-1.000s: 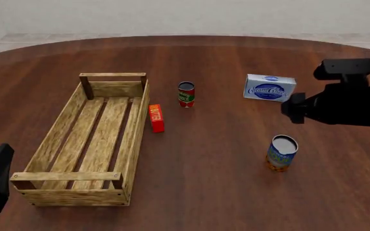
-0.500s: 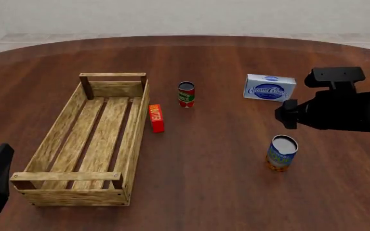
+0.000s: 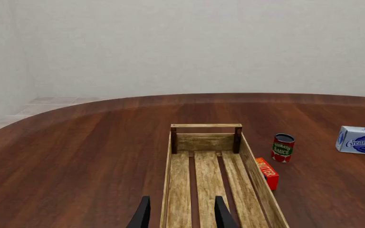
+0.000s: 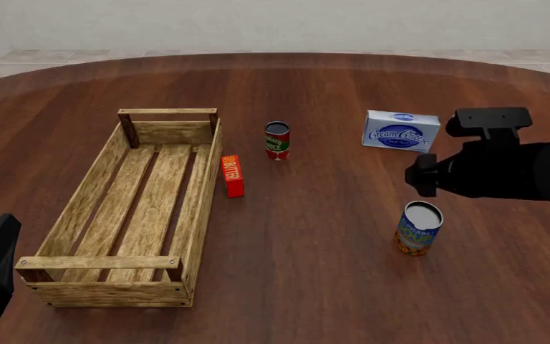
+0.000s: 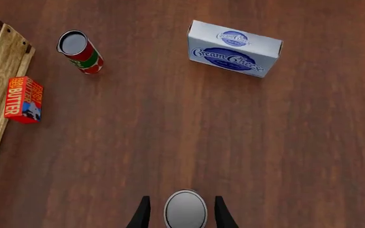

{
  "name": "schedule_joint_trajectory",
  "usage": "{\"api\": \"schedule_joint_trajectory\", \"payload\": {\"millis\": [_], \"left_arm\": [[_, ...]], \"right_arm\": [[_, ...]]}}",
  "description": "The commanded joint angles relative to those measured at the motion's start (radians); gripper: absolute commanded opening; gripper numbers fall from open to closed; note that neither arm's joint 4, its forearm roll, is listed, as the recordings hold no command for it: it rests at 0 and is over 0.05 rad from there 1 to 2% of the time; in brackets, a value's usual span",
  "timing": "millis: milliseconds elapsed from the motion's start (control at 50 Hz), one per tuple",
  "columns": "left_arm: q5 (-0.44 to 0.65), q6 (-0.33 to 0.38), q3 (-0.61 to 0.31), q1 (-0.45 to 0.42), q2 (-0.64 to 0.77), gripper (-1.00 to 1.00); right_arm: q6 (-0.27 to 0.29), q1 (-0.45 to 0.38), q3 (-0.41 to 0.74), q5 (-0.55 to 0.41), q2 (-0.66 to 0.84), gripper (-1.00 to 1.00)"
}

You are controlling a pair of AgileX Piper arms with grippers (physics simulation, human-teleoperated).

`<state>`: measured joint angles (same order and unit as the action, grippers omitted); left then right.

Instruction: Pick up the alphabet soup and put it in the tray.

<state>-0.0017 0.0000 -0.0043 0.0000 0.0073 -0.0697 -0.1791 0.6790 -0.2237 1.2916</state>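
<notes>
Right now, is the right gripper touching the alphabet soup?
Apart. The right wrist view shows the right gripper open, its fingers flanking the alphabet soup with table visible on both sides.

Simulated tabletop scene; round wooden table (image 4: 332,287) (plain pale walls behind).

On the table (image 4: 314,287), the tray (image 4: 74,208) lies at the left with the butter box (image 4: 232,175) just beside its right side, the small can (image 4: 277,140) behind and right of that box, the cream cheese box (image 4: 401,130) farther right, and the soup can (image 4: 418,228) nearest, right of centre.
</notes>
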Motion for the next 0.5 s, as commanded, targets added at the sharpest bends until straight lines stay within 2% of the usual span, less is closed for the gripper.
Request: {"api": "schedule_joint_trajectory", "payload": {"millis": [20,500], "left_arm": [[0.000,0.000,0.000,0.000,0.000,1.00],[0.000,0.000,0.000,0.000,0.000,1.00]], "right_arm": [[0.000,-0.002,0.002,0.012,0.025,1.00],[-0.001,0.006,-0.017,0.044,0.055,1.00]]}}
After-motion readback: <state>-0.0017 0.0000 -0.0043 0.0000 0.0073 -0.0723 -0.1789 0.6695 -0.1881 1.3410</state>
